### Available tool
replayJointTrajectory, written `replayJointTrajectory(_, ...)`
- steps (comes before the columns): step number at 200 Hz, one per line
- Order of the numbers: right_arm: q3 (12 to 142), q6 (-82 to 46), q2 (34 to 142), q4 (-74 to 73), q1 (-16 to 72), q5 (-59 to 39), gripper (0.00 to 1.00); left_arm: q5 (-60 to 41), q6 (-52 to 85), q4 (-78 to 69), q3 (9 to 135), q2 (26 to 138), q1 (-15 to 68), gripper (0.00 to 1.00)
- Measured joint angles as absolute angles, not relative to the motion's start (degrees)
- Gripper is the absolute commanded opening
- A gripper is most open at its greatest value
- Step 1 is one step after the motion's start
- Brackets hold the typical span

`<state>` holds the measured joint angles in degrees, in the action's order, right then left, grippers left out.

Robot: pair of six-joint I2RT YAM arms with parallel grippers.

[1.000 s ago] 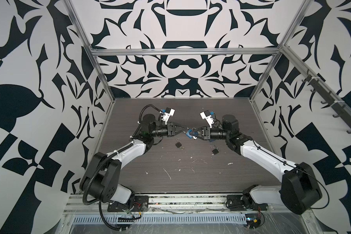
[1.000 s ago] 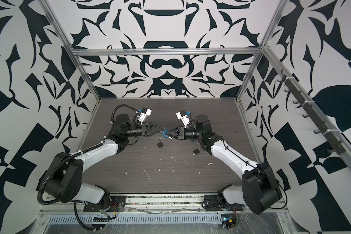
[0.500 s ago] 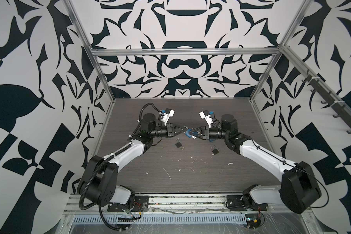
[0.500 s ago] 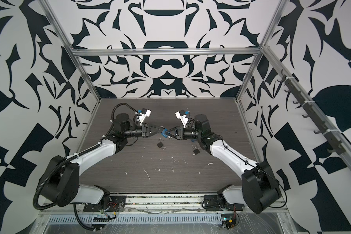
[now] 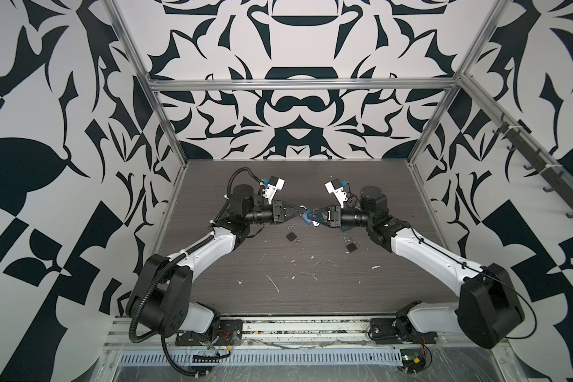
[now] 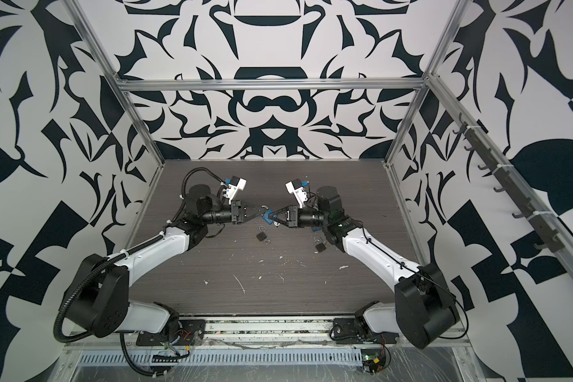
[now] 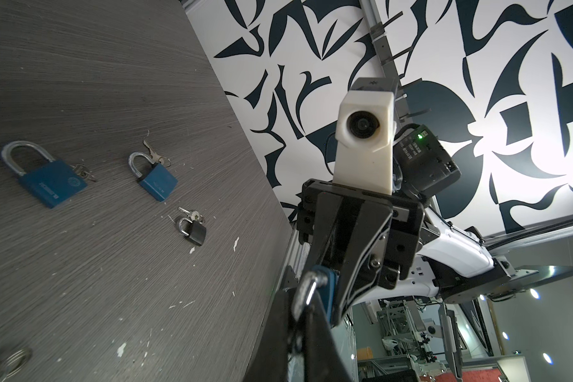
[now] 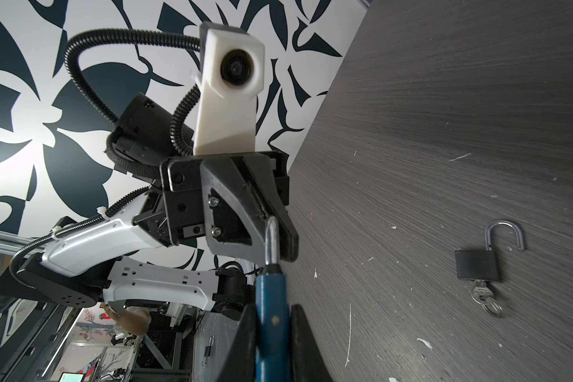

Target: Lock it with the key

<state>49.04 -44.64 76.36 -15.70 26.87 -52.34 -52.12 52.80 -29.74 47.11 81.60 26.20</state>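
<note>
Mid-frame in both top views, the right gripper (image 5: 308, 219) pinches the blue padlock (image 8: 272, 317) and the left gripper (image 5: 301, 209) clamps its shackle (image 8: 272, 241). Closing step; next, likely press the shackle squarely home.

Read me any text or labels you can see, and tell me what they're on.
Nothing is legible.
Big blue padlock: white lettering and round logo, too blurred to read.
Smaller blue padlock: faint print, unreadable.
Black box label: too small.
Held padlock: no print showing.
</note>
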Motion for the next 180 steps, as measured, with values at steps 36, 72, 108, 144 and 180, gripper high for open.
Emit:
replayJointTrajectory(36,49.0,-44.9,77.4,-15.5,26.9,-51.0,0.37,-50.6,51.7,-29.1,47.1,81.4,26.4,0.00)
replayJointTrajectory(72,48.8,-46.0,77.6,-15.7,26.2,-50.0,0.41,-47.5,48.8,-23.9,47.9,80.6,26.5,0.00)
replayJointTrajectory(108,46.8,-46.8,74.9,-16.3,24.7,-50.0,0.41,-44.9,46.7,-20.3,49.2,79.2,26.0,0.00)
replayJointTrajectory(144,46.3,-47.0,73.0,-17.0,24.4,-50.3,0.41,-43.5,46.0,-18.4,50.3,78.2,25.8,0.00)
replayJointTrajectory(180,46.0,-47.0,72.9,-17.4,24.4,-50.3,0.41,-43.2,46.1,-17.7,51.3,78.1,25.7,0.00)
